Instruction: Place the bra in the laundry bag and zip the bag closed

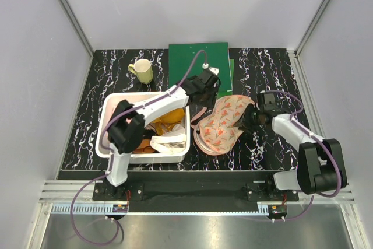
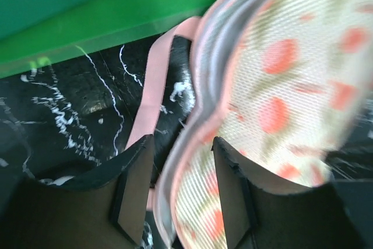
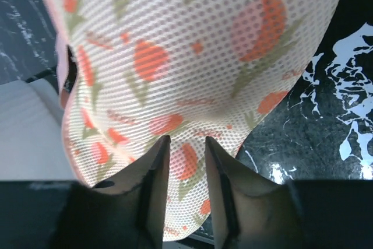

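The laundry bag (image 1: 224, 125) is a round cream mesh pouch with red-and-green motifs, lying flat on the black marbled table just right of the bin. My left gripper (image 1: 210, 94) is at the bag's upper left rim. In the left wrist view it (image 2: 183, 144) stands open, the pink zipper edge (image 2: 201, 115) lying loose between the fingers and the pink loop (image 2: 154, 91) beside them. My right gripper (image 1: 247, 119) is at the bag's right side. Its jaws (image 3: 186, 150) are open by a narrow gap over the mesh (image 3: 192, 39). The bra shows in the bin in the top view.
A white plastic bin (image 1: 108, 122) with an orange garment (image 1: 169, 118) and pale cloth sits left of the bag, under the left arm. A yellow-green mug (image 1: 141, 70) and green boards (image 1: 198, 62) stand at the back. Grey walls close three sides.
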`<state>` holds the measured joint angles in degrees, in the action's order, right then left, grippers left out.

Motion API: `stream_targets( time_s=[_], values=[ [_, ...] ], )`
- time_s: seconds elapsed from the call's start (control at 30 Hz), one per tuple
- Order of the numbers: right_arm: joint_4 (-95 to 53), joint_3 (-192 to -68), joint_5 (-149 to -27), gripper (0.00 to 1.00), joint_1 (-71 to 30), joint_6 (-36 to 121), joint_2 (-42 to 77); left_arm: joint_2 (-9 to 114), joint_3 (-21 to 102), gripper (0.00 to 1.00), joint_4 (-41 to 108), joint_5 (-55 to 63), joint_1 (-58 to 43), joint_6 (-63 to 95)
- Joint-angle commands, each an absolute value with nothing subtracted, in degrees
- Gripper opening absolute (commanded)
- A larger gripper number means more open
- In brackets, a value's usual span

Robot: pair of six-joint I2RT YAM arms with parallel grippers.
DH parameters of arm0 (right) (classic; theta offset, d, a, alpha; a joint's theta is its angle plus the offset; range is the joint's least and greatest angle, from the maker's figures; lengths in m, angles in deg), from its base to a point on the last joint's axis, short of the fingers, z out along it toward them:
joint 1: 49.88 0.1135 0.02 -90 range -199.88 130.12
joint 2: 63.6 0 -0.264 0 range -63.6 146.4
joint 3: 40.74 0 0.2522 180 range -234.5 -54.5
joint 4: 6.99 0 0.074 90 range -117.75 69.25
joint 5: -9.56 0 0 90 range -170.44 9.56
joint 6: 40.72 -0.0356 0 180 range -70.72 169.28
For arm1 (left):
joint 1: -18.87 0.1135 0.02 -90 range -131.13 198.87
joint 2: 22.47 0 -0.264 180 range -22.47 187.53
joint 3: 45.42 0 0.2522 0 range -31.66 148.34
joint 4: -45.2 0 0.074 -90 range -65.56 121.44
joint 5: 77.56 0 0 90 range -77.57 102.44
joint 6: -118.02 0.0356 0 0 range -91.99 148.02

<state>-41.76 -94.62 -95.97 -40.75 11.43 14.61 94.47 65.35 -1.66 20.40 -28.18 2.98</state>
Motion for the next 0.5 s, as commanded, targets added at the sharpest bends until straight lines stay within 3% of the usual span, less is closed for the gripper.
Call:
stream_targets(
  time_s=[0.0, 0.07, 0.13, 0.23, 0.47],
  values=[
    [-45.97, -97.48, -95.73, 0.43, -40.39, 13.86, 11.02, 87.75, 62.31, 0.5, 2.7, 16.14, -29.65, 2.97],
    [-46.59, -97.31, -96.96, 0.49, -40.65, 13.77, 9.8, 87.13, 60.2, 0.59, 6.56, 12.81, -30.26, 2.79],
    [-46.76, -96.43, -98.02, 0.63, -41.26, 13.77, 8.82, 87.91, 57.73, 0.7, 10.24, 7.8, -30.09, 4.18],
    [-46.42, -93.53, -101.44, 0.78, -44.32, 13.77, 6.63, 90.63, 57.29, 0.75, 12.28, 0.67, -30.09, 8.48],
    [-38.69, -84.75, -112.59, 0.91, -47.77, 12.46, 4.51, 95.47, 56.93, 0.78, 11.06, 5.72, -30.09, 16.15]
  ],
)
